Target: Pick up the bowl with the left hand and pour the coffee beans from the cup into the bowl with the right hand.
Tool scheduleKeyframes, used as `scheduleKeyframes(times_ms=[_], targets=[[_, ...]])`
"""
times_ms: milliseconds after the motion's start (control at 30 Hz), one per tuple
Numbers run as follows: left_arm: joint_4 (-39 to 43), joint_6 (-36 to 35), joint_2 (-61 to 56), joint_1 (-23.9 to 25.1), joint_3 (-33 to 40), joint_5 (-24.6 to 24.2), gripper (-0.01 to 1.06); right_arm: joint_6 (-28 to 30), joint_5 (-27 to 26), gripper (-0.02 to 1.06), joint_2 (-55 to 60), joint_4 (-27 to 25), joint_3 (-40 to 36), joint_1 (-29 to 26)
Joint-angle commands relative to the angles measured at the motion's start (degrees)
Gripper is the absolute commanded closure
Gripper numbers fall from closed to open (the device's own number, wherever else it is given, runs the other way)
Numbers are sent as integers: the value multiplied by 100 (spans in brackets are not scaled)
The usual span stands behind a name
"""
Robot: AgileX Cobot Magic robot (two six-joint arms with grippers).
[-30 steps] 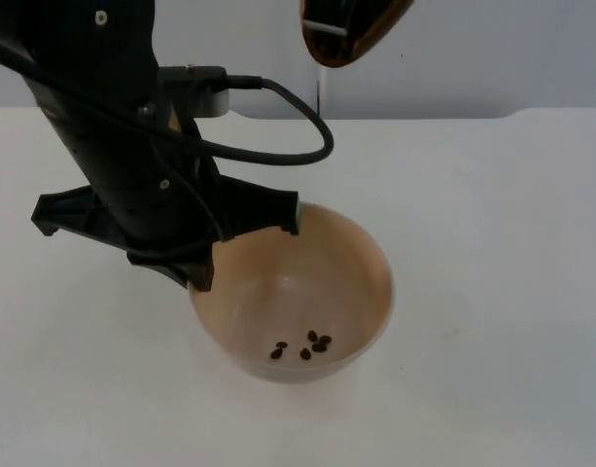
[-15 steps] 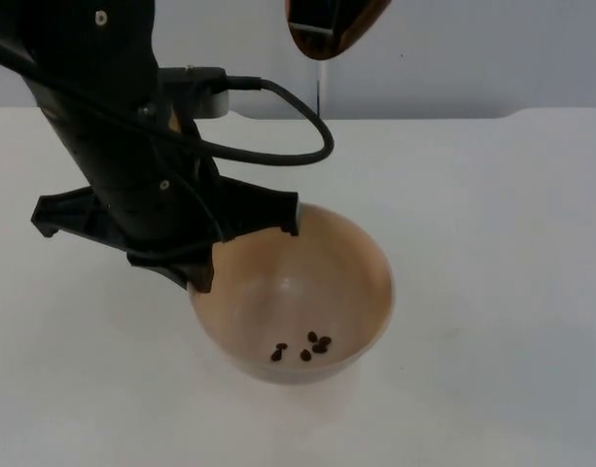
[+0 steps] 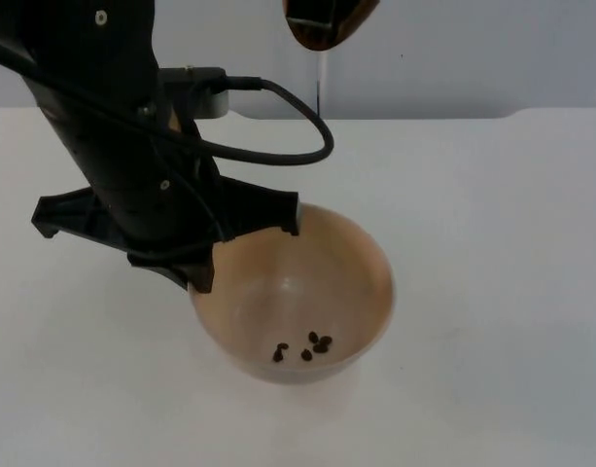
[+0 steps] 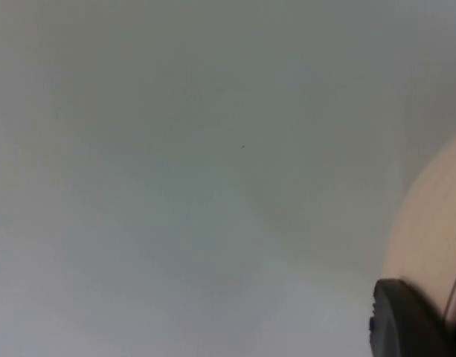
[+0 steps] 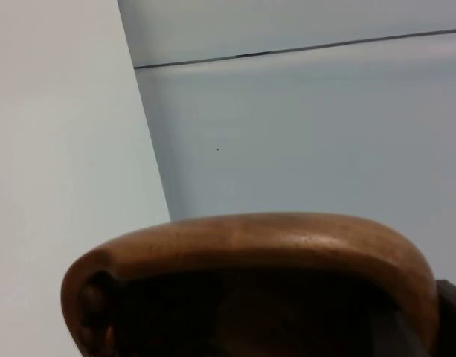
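Looks like we've only just started pouring: a few coffee beans [image 3: 307, 347] sit in the bowl [image 3: 361, 255], which our left gripper [image 3: 244, 238] pinches by its far-left rim. Right gripper holds the brown cup [image 3: 327, 21] high above the far side, its grip hidden.

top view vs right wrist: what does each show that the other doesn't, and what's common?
Top view alone: the bowl on the white table, a few coffee beans lying inside it, and the left gripper at the bowl's rim. Right wrist view alone: the cup's curved brown rim and dark inside from close by, against the grey partition wall with a thin dark line across it. Shared: the brown cup, held up high beyond the bowl in the top view, the same cup in the right wrist view.
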State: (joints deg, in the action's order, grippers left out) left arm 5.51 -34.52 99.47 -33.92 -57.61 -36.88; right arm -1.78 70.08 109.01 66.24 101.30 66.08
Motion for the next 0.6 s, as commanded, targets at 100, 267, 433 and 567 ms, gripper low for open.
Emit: scheduleKeyframes(times_ms=[100,267,433,567], targets=[[-96,-43,-65,-25,15,7,105,178,-12,104,3,381,10,57],[-96,-43,-65,-25,15,7,105,178,-12,104,29,473,10,102],[-96,-43,-65,-25,15,7,105,178,-12,104,70,585,10,179],[-96,-43,-65,-25,15,7,105,178,-12,104,70,783,10,179]])
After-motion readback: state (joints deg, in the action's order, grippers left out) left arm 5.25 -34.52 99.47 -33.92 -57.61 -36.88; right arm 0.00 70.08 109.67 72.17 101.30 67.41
